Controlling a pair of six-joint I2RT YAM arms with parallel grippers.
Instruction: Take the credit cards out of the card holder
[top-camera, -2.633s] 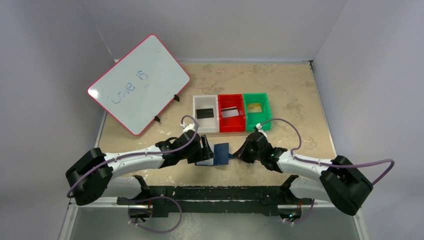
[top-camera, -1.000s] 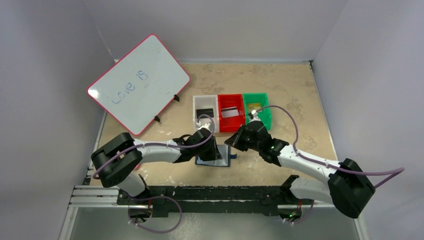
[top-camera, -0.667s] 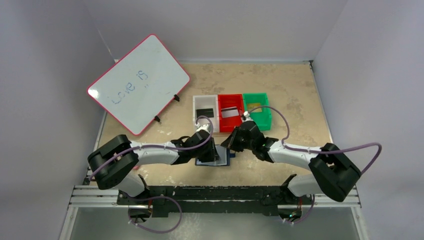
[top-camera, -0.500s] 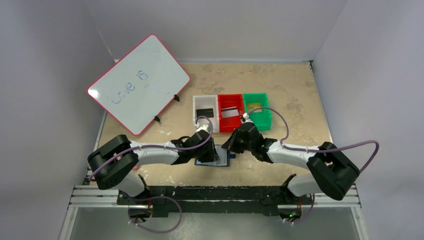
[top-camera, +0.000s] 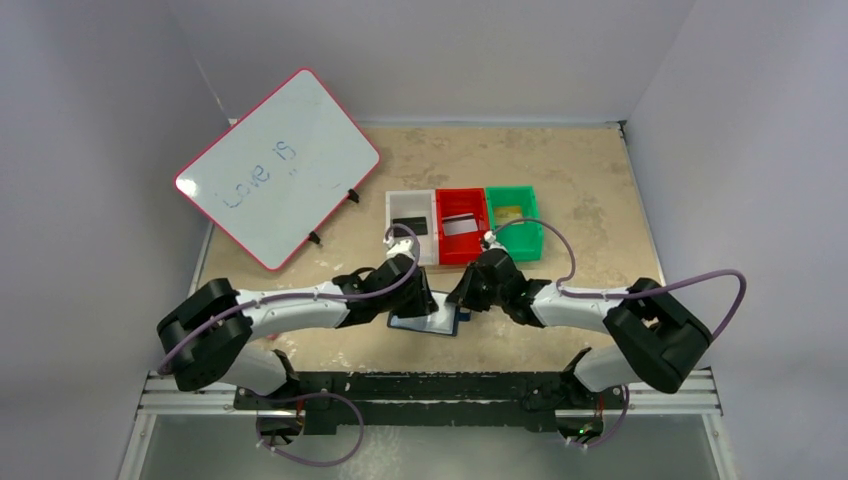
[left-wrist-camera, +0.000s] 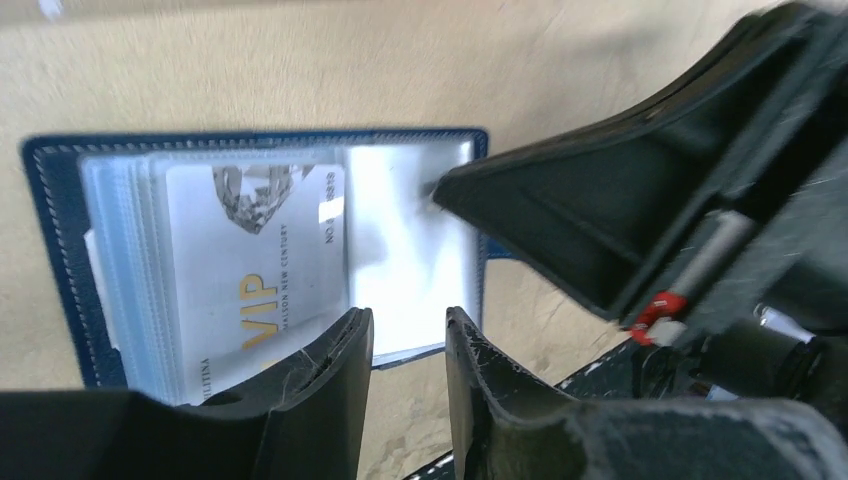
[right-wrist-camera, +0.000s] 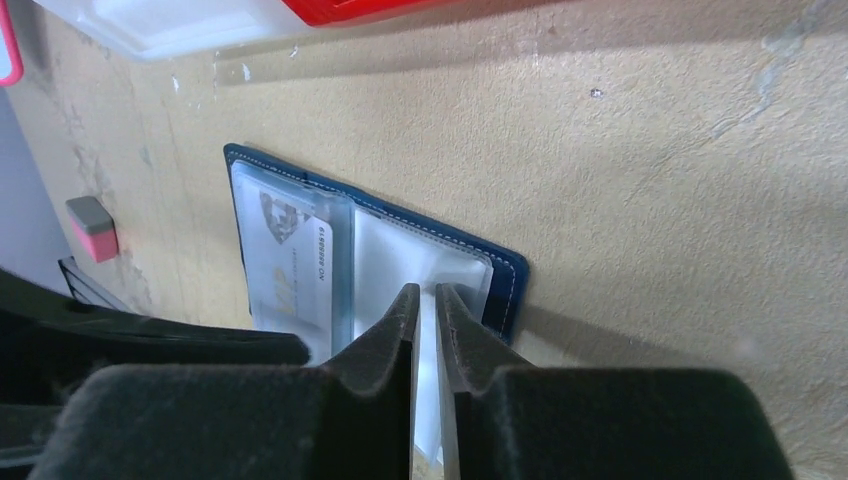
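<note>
Open flat on the surface (top-camera: 560, 180), card holder (right-wrist-camera: 505, 272) with slick, floppy sleeves; best pinched at VIP card (left-wrist-camera: 255, 260) edge; left fingers (left-wrist-camera: 340, 365) slightly parted, right fingers (right-wrist-camera: 395, 330) nearly closed, seemingly empty.

open card holder (left-wrist-camera: 60, 250) (vip card (left-wrist-camera: 255, 260) inside)

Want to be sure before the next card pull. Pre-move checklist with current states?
1. card holder lies open on the table: ok.
2. A white VIP card is visible in a clear sleeve: ok.
3. left gripper fingers slightly apart over the sleeve edge, nothing gripped: ok.
4. right gripper fingers nearly closed over the empty right sleeve; contact: cannot tell.
5. The two grippers crowd close over the holder: not ok.
</note>
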